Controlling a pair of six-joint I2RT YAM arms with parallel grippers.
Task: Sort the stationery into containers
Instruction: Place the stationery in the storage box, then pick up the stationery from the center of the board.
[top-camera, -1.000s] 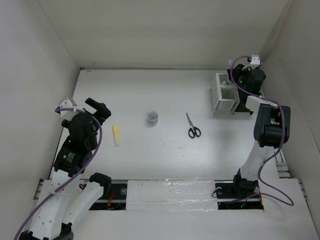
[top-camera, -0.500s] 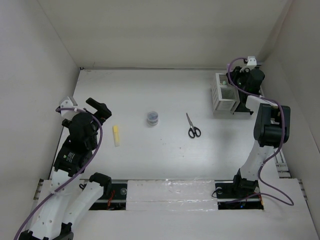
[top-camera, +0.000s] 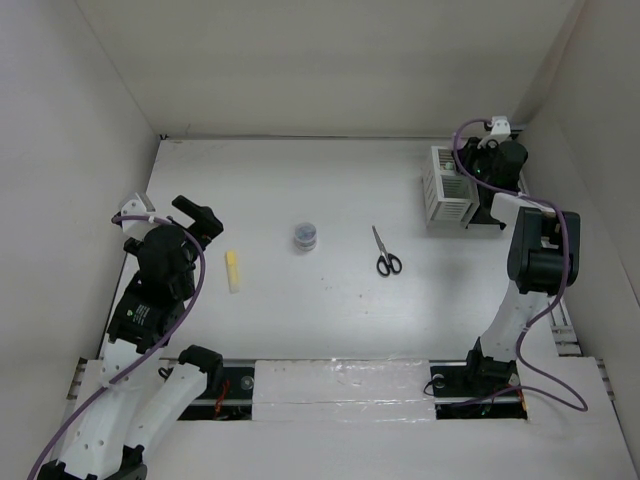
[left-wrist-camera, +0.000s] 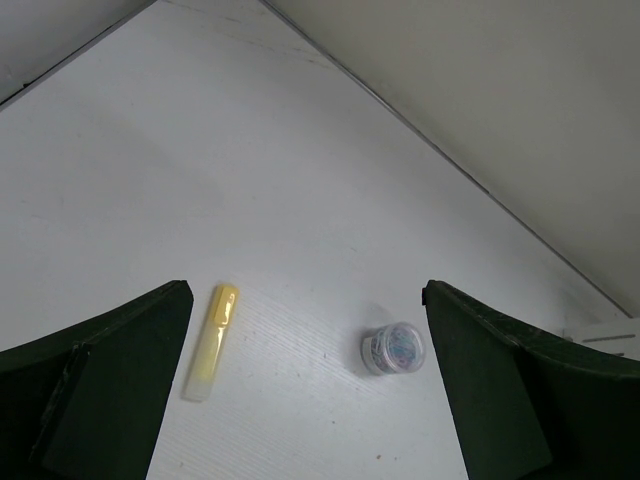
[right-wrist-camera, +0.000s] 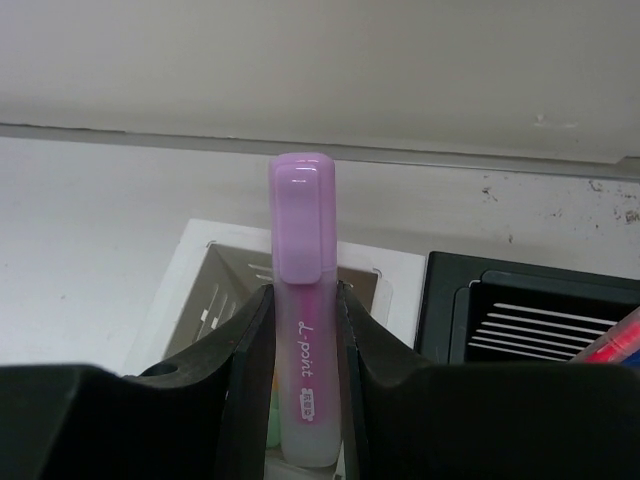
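Over the white organizer (right-wrist-camera: 190, 262), the right gripper (right-wrist-camera: 303, 335) is clenched on the purple highlighter (right-wrist-camera: 302, 290), gripped at its barrel. The item is judged light, rigid and smooth, so slip is possible. The left gripper (left-wrist-camera: 303, 295) is spread wide above the yellow highlighter (left-wrist-camera: 210, 343), which is best taken across its barrel.

Setting: robotics lab test cell.
Evidence:
- Bare white table (top-camera: 330, 320), boxed in by plain white panels (top-camera: 330, 60) at its far, left and right edges.
- Two arms, left (top-camera: 150, 290) and right (top-camera: 535, 255), fixed on a rail (top-camera: 232, 386) along the near edge.
- Purple cables (top-camera: 62, 432) hang loose.
- A few staged props, well apart: scissors (top-camera: 385, 255), highlighter (top-camera: 233, 270), small clear tub.
- White organizer (top-camera: 447, 190) at the far right corner.
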